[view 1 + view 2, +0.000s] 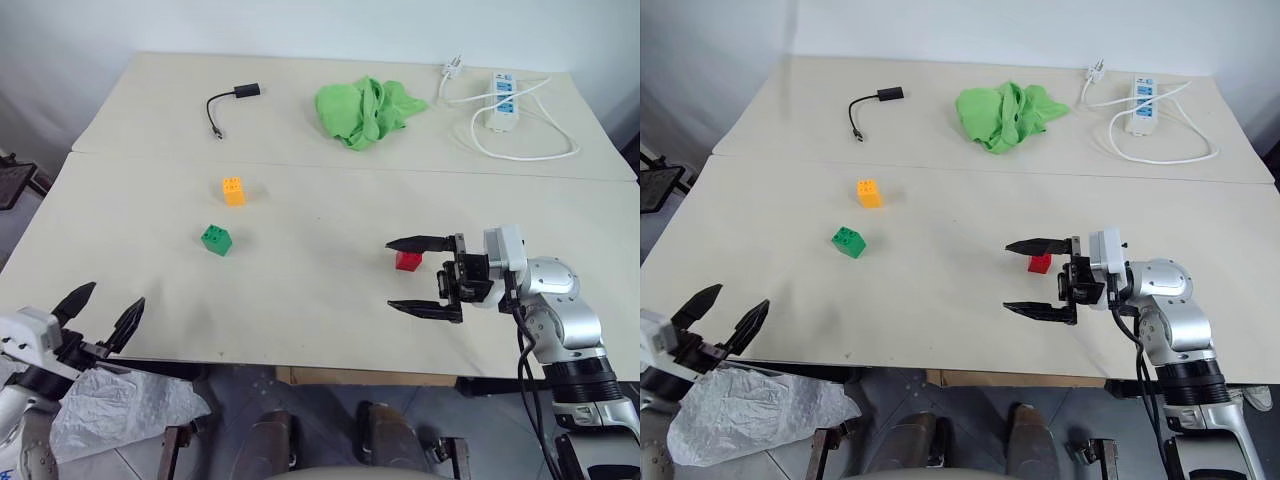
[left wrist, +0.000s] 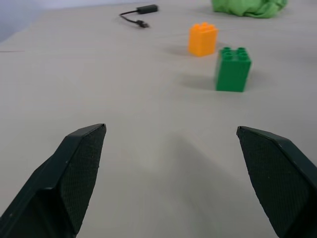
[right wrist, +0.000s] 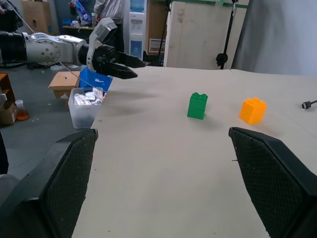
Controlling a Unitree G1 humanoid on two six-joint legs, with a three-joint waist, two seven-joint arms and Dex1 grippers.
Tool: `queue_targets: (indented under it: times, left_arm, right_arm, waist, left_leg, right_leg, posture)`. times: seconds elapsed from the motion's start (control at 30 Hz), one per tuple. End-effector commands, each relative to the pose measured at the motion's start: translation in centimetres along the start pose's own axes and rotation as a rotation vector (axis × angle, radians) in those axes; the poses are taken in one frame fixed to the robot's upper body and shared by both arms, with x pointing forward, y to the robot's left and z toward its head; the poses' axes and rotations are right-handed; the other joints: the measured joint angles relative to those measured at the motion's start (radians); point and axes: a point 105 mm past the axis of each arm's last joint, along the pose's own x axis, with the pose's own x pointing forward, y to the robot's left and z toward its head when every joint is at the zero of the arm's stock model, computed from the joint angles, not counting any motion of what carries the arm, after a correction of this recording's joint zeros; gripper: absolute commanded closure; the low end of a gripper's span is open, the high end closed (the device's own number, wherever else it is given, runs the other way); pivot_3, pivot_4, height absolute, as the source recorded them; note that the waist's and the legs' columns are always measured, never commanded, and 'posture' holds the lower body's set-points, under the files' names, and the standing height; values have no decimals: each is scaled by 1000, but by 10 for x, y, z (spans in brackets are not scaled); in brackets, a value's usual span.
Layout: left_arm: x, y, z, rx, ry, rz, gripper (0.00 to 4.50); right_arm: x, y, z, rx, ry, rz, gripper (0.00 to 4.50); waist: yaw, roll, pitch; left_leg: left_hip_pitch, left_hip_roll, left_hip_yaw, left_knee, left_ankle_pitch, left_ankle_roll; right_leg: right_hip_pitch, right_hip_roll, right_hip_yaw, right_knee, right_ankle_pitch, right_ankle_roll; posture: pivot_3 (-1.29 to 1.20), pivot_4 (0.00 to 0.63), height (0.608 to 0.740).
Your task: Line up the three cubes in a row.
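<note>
Right hand [image 1: 423,276]: seen at lower right of the head view, pointed toward frame left; fingers spread wide, nothing held.
Left hand [image 1: 103,310]: seen at lower left corner, at the near edge of the worktop [image 1: 320,200]; fingers spread wide, empty.
Red cube [image 1: 408,261]: placed right of centre on the worktop, between the right hand's two fingers in the picture, untouched as far as can be told.
Green cube [image 1: 215,240]: placed left of centre.
Orange-yellow cube [image 1: 233,191]: placed just above the green one in the frame, slightly right, apart from it.
Green cloth [image 1: 365,110]: bunched at upper centre.
Power strip [image 1: 502,100]: laid at upper right with its white cable.
Black adapter cable [image 1: 228,105]: laid at upper left.
</note>
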Motion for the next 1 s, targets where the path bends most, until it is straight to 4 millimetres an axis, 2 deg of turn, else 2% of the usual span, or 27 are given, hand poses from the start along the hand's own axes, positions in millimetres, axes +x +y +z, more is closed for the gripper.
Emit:
queue_targets:
  times: [0.03,0.13,0.3,0.47,0.6,0.67,0.87,1.0]
  left_arm:
    - [30,-15,17,4,-72,-26,0]
    - [52,-24,23,-12,-116,-59,0]
    - [91,-34,15,-37,-103,-109,0]
    - [118,-29,5,-20,-56,-65,0]
    - [129,-44,-1,-22,-28,-141,866]
    - [132,-49,-1,-35,-23,-176,1492]
    - [134,-46,-1,-29,-14,-188,3161]
    - [135,-43,2,-40,-25,-178,3161]
  right_arm:
    - [-7,-2,12,-47,-4,-8,56]
    - [-8,1,12,-29,6,6,56]
    - [-4,3,11,-21,10,0,56]
    - [2,6,11,-26,7,-6,56]
    - [4,9,11,-23,3,-22,0]
    - [4,10,11,-21,5,-29,0]
    - [3,11,11,-23,8,-46,0]
    - [2,10,11,-26,9,-57,0]
  waist:
    - [0,0,0]
    - [-2,0,0]
    - [-3,0,0]
    - [-1,0,0]
    - [-1,0,0]
    - [0,0,0]
    - [1,0,0]
    - [3,-1,0]
  left_leg:
    - [0,0,0,0,0,0]
    - [0,0,-1,0,0,0]
    - [-1,1,0,0,0,0]
    - [-1,1,0,0,0,1]
    - [0,1,0,0,0,1]
    - [0,1,0,0,0,1]
    - [1,2,-1,2,1,1]
    - [0,1,-2,2,1,1]
  right_leg:
    - [0,0,-1,0,0,0]
    - [2,1,-3,1,0,1]
    - [2,8,-7,0,0,1]
    - [3,11,-7,-1,1,1]
    - [3,10,-7,-1,1,1]
    - [3,10,-7,-1,1,2]
    - [5,10,-7,-1,1,2]
    - [5,10,-8,-1,1,2]
  posture:
    - [0,150,740]
    - [0,150,740]
    - [0,150,740]
    - [0,150,740]
    - [0,150,740]
    - [0,150,740]
    - [0,150,740]
    - [0,150,740]
